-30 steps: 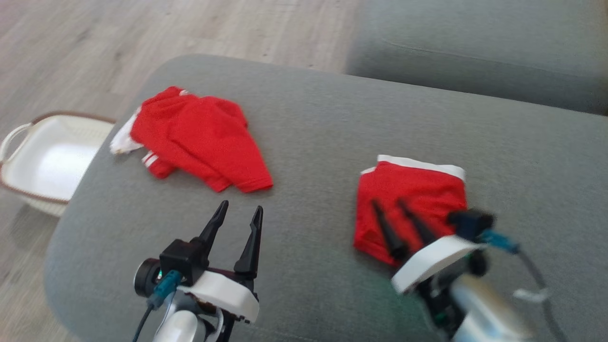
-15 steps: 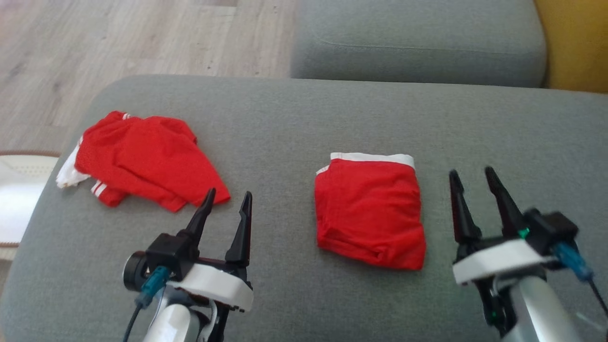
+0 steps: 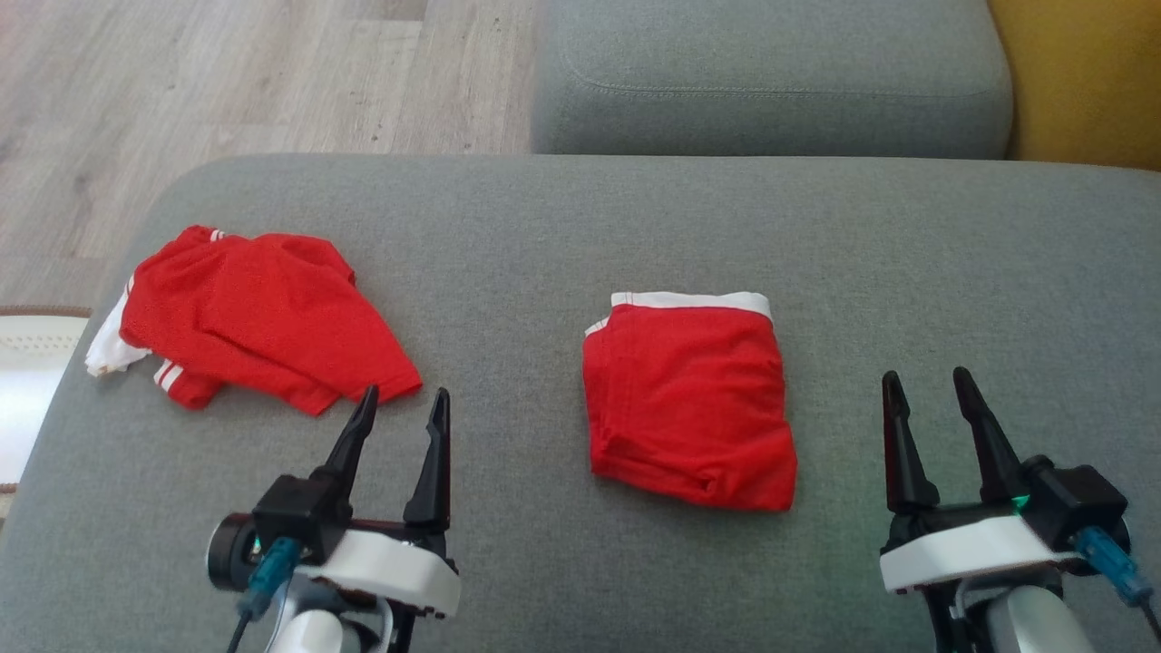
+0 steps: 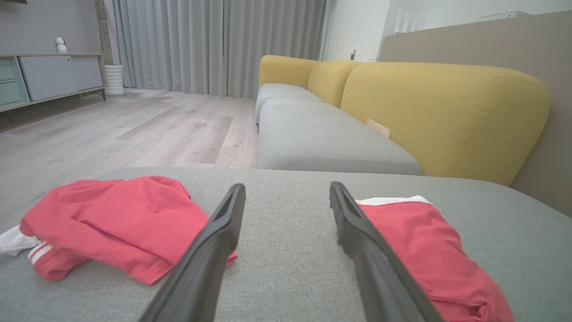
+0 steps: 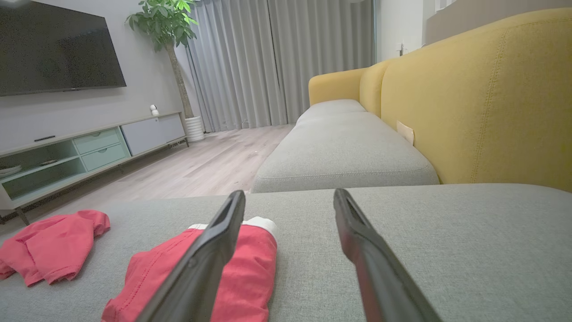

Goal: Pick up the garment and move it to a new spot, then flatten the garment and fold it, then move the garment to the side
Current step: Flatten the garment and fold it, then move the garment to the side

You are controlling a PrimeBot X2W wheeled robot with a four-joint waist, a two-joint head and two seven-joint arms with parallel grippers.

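A red garment (image 3: pixel 689 408) with a white band lies folded in a neat rectangle on the middle of the grey cushion (image 3: pixel 562 227); it also appears in the wrist views (image 4: pixel 429 250) (image 5: pixel 232 273). A second red garment (image 3: pixel 254 317) (image 4: pixel 111 223) (image 5: pixel 49 246) with white trim lies crumpled at the cushion's left. My left gripper (image 3: pixel 405 394) (image 4: pixel 287 188) is open and holds nothing, between the two garments near the front edge. My right gripper (image 3: pixel 926 375) (image 5: pixel 289 193) is open with nothing in it, to the right of the folded garment and apart from it.
A white basket (image 3: pixel 27 363) with a brown rim sits on the wooden floor off the cushion's left edge. Another grey seat cushion (image 3: pixel 771 82) lies beyond, with a yellow backrest (image 3: pixel 1079 73) at the right. The cushion's right part is bare fabric.
The head camera has turned, shifting the whole picture. My right gripper has come off the folded garment and now stands to its right. The left gripper keeps its pose.
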